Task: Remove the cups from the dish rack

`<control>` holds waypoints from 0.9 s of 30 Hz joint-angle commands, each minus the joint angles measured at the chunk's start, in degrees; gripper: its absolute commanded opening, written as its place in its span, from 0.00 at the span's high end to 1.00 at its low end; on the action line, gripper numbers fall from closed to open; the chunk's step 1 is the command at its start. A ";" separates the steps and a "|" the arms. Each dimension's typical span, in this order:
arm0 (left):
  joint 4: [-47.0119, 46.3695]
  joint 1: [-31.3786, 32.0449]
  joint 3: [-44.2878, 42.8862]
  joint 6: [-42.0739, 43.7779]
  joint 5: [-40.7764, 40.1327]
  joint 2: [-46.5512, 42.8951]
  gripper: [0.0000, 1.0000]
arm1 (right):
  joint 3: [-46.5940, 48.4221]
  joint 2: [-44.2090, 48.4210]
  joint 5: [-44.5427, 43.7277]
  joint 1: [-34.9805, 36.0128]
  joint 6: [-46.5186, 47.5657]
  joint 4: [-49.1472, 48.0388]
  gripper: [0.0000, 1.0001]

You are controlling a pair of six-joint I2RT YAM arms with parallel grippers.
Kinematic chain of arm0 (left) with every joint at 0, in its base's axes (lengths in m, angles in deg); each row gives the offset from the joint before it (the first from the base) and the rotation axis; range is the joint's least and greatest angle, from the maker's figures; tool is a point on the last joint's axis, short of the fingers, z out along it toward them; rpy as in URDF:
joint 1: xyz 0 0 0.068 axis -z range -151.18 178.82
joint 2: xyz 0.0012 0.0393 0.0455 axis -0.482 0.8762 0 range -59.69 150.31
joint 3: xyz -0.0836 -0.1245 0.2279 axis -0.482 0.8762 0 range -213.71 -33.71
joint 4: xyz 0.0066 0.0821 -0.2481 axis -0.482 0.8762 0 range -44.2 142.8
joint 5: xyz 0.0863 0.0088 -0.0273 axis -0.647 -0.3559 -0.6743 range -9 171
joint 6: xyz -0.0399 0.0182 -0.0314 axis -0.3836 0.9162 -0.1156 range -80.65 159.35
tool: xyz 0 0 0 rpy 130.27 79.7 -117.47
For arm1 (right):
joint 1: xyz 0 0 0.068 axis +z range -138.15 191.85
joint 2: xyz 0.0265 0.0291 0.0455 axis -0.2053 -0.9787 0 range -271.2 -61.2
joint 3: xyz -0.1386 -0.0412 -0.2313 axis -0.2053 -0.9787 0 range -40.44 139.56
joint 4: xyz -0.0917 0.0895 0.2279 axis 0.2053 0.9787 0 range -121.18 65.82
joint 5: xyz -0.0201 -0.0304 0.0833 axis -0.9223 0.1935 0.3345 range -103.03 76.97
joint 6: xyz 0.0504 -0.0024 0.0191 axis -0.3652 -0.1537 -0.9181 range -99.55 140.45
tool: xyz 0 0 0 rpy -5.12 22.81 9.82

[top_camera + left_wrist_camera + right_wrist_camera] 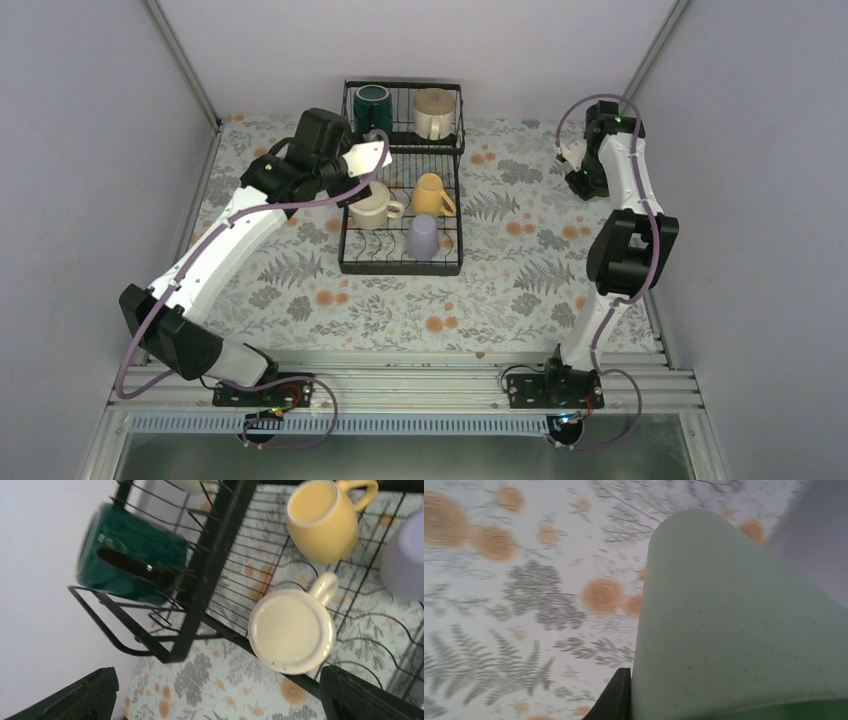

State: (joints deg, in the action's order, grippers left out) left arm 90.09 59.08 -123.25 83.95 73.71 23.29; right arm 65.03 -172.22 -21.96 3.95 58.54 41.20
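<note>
The black wire dish rack [402, 262] stands at the back middle of the table. Its raised basket holds the dark green cup [373, 103] and the tan cup [436, 112]. Its lower tray holds the cream cup [375, 208], the yellow cup [431, 193] and the upturned lavender tumbler [423, 238]. My left gripper [376, 158] hovers open and empty over the rack's left side, above the cream cup [292, 630], near the dark green cup [130, 552]. My right gripper [577, 165] is at the far right, shut on the mint green cup [734, 625], one finger [618, 696] against its side, above the floral cloth.
A floral cloth [500, 290] covers the table. Grey walls close in the left, back and right sides. A metal rail [400, 385] with both arm bases runs along the near edge. The right arm's elbow [630, 245] stands tall at the right.
</note>
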 commanded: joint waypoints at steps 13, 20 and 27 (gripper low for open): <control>-0.67 -0.03 8.07 1.92 -1.41 -3.21 0.00 | 5.42 -6.12 -13.41 -1.66 3.99 1.19 0.96; -0.10 -0.03 8.76 1.25 -0.29 -2.14 0.00 | 5.25 -8.94 -10.44 -3.27 4.81 1.19 0.96; 0.09 0.06 9.03 0.59 0.60 -1.47 0.00 | 7.58 -12.14 -7.65 -4.07 5.06 1.05 0.96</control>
State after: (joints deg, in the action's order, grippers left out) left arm 90.51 59.08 -114.90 85.24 73.29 20.97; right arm 69.82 -183.02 -31.38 0.49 62.32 41.97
